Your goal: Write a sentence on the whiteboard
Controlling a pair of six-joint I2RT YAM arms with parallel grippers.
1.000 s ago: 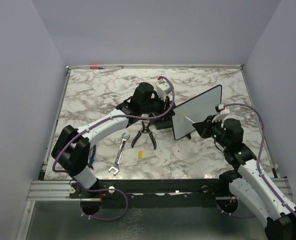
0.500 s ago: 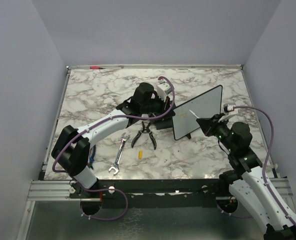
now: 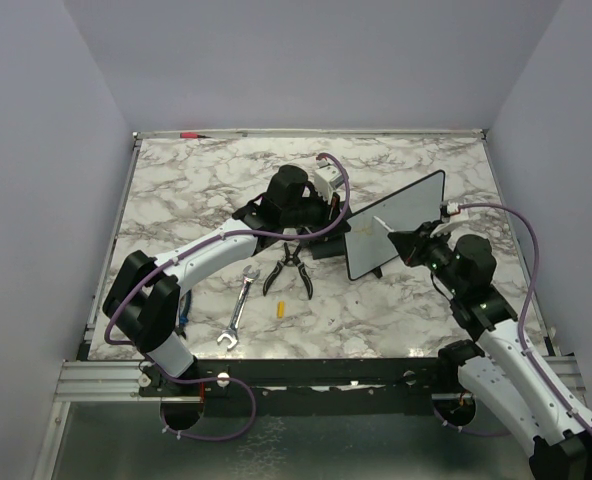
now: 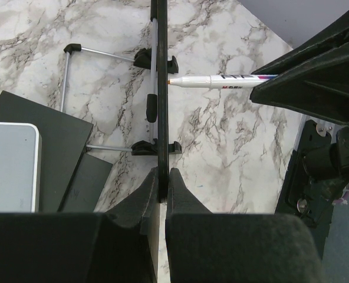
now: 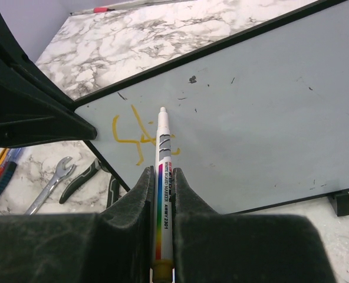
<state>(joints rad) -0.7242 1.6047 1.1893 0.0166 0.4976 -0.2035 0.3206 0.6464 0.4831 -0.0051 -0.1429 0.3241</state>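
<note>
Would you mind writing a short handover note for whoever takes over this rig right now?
Left gripper: shut on the edge of the whiteboard, holding it upright on the table.
Right gripper: shut on the marker, with the tip at the board's face.
Done: the sentence is only a few yellow strokes, near the end the left gripper holds.
Left: most of the face is blank, so nearly all the writing remains. Keep the board clamped while the marker works.
</note>
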